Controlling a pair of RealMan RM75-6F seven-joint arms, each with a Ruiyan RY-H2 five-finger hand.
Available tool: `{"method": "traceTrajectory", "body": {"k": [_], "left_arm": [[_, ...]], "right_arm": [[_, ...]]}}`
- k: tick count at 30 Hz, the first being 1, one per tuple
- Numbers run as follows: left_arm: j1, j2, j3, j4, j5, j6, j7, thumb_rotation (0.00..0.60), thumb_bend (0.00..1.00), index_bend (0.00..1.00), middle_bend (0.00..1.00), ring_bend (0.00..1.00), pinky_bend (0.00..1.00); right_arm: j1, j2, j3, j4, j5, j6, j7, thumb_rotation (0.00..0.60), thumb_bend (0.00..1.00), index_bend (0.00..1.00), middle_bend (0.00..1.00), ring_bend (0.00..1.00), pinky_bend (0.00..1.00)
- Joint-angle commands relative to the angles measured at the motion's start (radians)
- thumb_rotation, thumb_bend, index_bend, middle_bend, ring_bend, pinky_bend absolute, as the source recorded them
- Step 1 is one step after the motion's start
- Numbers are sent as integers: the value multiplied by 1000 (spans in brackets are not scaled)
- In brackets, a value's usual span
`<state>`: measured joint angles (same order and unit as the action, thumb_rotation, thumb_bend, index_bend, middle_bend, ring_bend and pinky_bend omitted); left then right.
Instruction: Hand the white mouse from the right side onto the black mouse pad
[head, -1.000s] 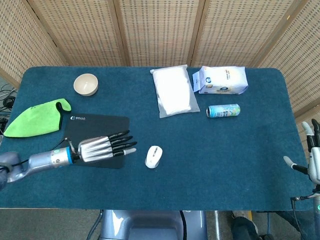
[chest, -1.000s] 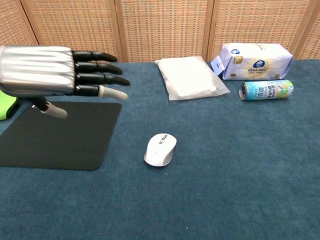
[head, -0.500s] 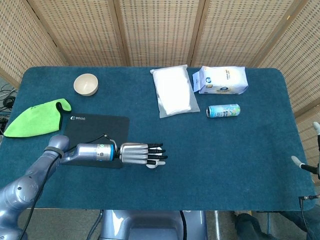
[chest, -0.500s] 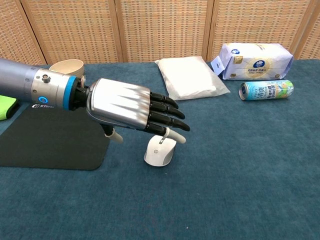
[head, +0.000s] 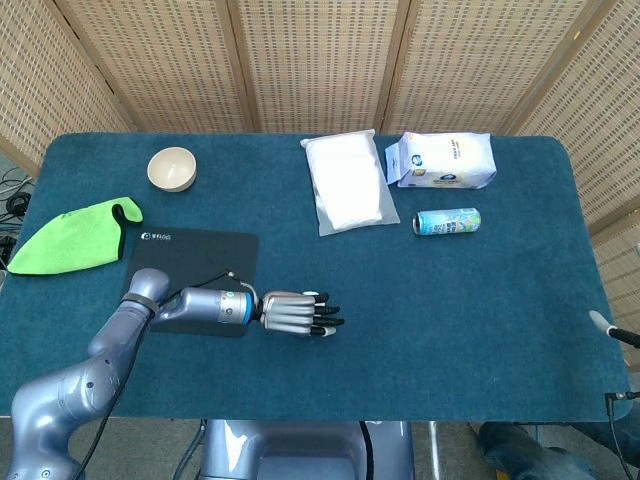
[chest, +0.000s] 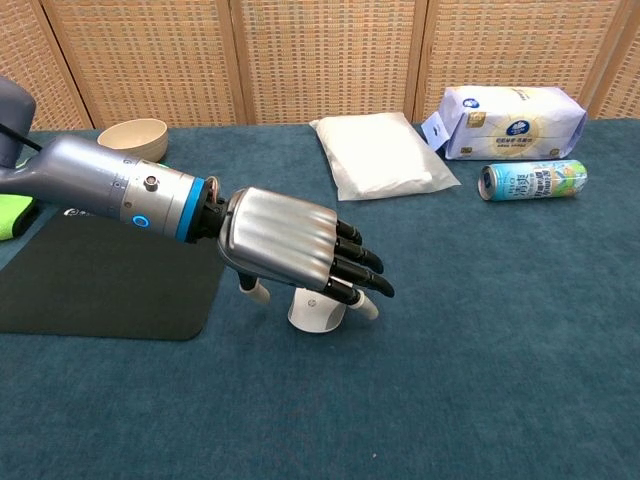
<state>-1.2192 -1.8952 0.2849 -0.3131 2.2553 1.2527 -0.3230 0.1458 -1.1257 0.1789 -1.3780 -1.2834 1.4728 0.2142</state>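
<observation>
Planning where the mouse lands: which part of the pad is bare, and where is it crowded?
The flat black mouse pad is bare across its middle; the silver left hand covers the white mouse beside its right edge. The green cloth crowds its far-left corner.

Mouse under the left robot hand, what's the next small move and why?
Probably lower and close the fingers around the mouse. The left robot hand is spread over it, covering most of it, but no firm grip shows. The mouse sits on the blue table cover, just right of the pad, so it needs grasping before it can go onto the pad.
</observation>
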Motion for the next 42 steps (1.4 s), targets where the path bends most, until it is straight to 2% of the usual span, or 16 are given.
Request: {"method": "traceTrajectory", "body": {"k": [1, 5, 10, 14, 18, 23, 28, 31, 37, 42], "left_arm": [[1, -22, 17, 28, -18, -2, 0, 600, 70, 240, 182, 171, 288], [8, -40, 32, 59, -37, 5, 1, 600, 69, 376, 308, 260, 330], [23, -62, 49, 91, -65, 18, -2, 600, 73, 475, 393, 299, 342], [31, -68, 60, 106, -83, 34, -6, 600, 80, 516, 417, 319, 355], [43, -52, 65, 115, -104, 70, -14, 600, 89, 527, 425, 323, 359], [75, 14, 85, 121, -117, 143, -23, 600, 92, 535, 430, 326, 359], [134, 88, 121, 125, -111, 208, -17, 600, 97, 535, 429, 326, 359], [211, 150, 151, 135, -108, 249, -24, 600, 102, 535, 429, 326, 359], [311, 212, 168, 158, -124, 283, -37, 600, 105, 535, 429, 326, 359], [345, 214, 177, 175, -134, 277, -44, 600, 97, 535, 429, 324, 359]], "right_arm": [[-2, 0, 5, 3, -1, -2, 7, 600, 2, 0, 0, 0, 0], [-5, 0, 10, 7, -3, -7, 18, 600, 2, 0, 0, 0, 0], [-8, 0, 17, 10, -4, -13, 25, 600, 2, 0, 0, 0, 0], [-10, -1, 19, 10, -7, -17, 21, 600, 2, 0, 0, 0, 0], [-11, -3, 21, 12, -8, -19, 12, 600, 2, 0, 0, 0, 0], [-12, -7, 23, 12, -7, -27, 1, 600, 2, 0, 0, 0, 0], [-12, -9, 23, 6, -13, -27, -15, 600, 2, 0, 0, 0, 0], [-12, -12, 20, -4, -21, -24, -34, 600, 2, 0, 0, 0, 0], [-7, -18, 21, -16, -23, -29, -62, 600, 2, 0, 0, 0, 0], [1, -22, 25, -26, -26, -35, -83, 600, 2, 0, 0, 0, 0]]}}
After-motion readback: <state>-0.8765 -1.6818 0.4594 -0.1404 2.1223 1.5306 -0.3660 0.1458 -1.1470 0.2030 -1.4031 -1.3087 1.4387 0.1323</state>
